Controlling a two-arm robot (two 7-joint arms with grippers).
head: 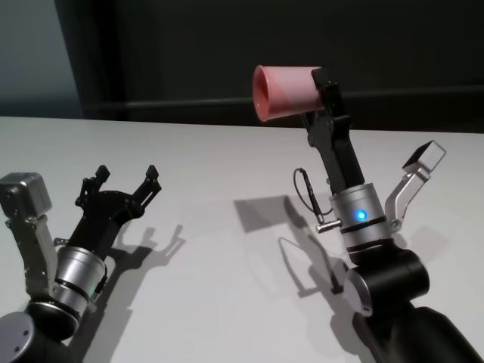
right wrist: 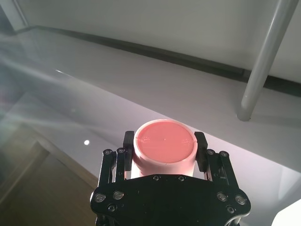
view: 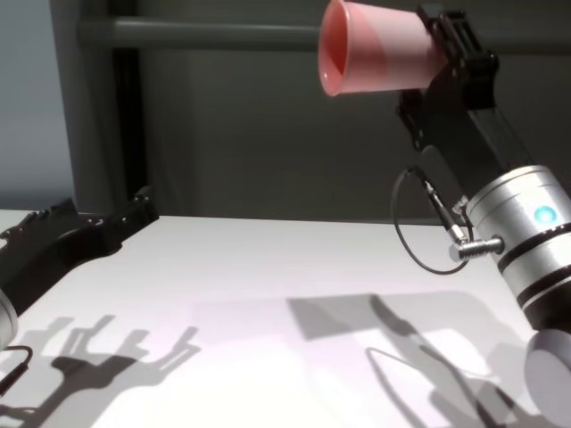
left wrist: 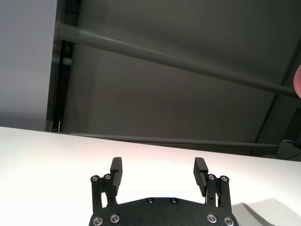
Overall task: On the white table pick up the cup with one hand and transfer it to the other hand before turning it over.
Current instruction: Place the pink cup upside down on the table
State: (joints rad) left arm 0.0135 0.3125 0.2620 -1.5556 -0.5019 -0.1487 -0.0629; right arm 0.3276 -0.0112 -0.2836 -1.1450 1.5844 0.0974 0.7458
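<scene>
The salmon-pink cup [head: 286, 92] hangs on its side high above the white table [head: 227, 249], its rim facing my left side. My right gripper [head: 321, 92] is shut on the cup near its base. In the right wrist view the flat pink base of the cup [right wrist: 164, 143] sits between the two fingers of my right gripper [right wrist: 164, 140]. The chest view shows the cup [view: 375, 49] held up by the right gripper [view: 446, 49]. My left gripper [head: 125, 181] rests low over the table's left side, open and empty, well apart from the cup. Its fingers [left wrist: 116, 172] stand wide apart.
A dark wall runs behind the table's far edge [head: 189, 121]. A grey horizontal bar [view: 196, 34] crosses the background, and a grey pole [right wrist: 263, 61] stands beyond the table. The arms' shadows [head: 265, 215] fall on the tabletop between the grippers.
</scene>
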